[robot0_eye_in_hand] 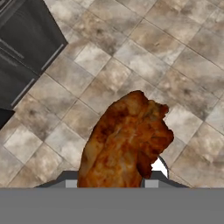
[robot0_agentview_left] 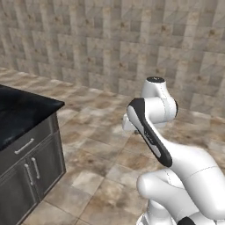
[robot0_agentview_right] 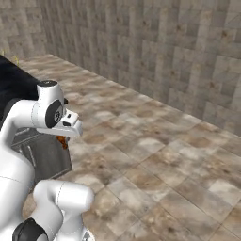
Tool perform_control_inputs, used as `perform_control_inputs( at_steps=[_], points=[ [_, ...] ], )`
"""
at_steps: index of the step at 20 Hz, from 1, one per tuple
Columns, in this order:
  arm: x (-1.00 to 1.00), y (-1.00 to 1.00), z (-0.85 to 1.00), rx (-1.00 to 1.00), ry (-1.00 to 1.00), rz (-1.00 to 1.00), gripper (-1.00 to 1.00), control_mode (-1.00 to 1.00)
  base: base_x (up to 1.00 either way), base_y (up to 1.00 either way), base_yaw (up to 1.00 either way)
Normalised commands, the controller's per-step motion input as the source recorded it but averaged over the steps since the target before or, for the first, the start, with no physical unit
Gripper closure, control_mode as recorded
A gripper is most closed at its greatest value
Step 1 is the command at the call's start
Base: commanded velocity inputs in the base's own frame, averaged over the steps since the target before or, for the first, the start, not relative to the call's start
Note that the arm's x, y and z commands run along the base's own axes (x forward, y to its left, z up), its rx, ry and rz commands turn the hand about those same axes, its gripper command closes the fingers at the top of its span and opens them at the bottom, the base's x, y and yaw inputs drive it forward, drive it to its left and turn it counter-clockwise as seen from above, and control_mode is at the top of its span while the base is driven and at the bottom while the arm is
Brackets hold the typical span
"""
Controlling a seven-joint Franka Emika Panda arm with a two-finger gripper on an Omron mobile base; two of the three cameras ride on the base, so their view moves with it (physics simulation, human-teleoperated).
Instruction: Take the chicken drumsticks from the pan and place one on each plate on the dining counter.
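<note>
We are carrying one chicken drumstick [robot0_eye_in_hand: 127, 140], our hand [robot0_eye_in_hand: 111, 186] clenched around it above the tiled floor [robot0_eye_in_hand: 175, 57], just off the corner of the black desk [robot0_agentview_left: 22, 112]. We are judging delivery to a plate as not yet done. We are reading no writing anywhere.

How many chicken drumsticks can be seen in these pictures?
1. The chicken drumstick is held in the hand, above the tiled floor beside the dark cabinet. A second one may be out of view.
</note>
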Motion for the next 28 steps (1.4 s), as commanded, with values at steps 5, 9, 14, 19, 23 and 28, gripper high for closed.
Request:
perform_control_inputs(
  at_steps=[5,9,14,19,23,28],
  points=[
    [0.00,0.00,0.00,0.00,0.00,0.00,1.00,1.00,0.98,-0.19,0.00],
    [0.00,0.00,0.00,0.00,0.00,0.00,1.00,1.00,0.99,-0.14,0.00],
    [0.00,0.00,0.00,0.00,0.00,0.00,1.00,1.00,1.00,-0.08,0.02],
    [0.00,0.00,0.00,0.00,0.00,0.00,1.00,1.00,1.00,-0.02,0.12],
    [0.00,0.00,0.00,0.00,0.00,0.00,1.00,1.00,1.00,0.00,0.19],
    [0.00,0.00,0.00,0.00,0.00,0.00,1.00,1.00,1.00,-0.01,0.19]
  ],
)
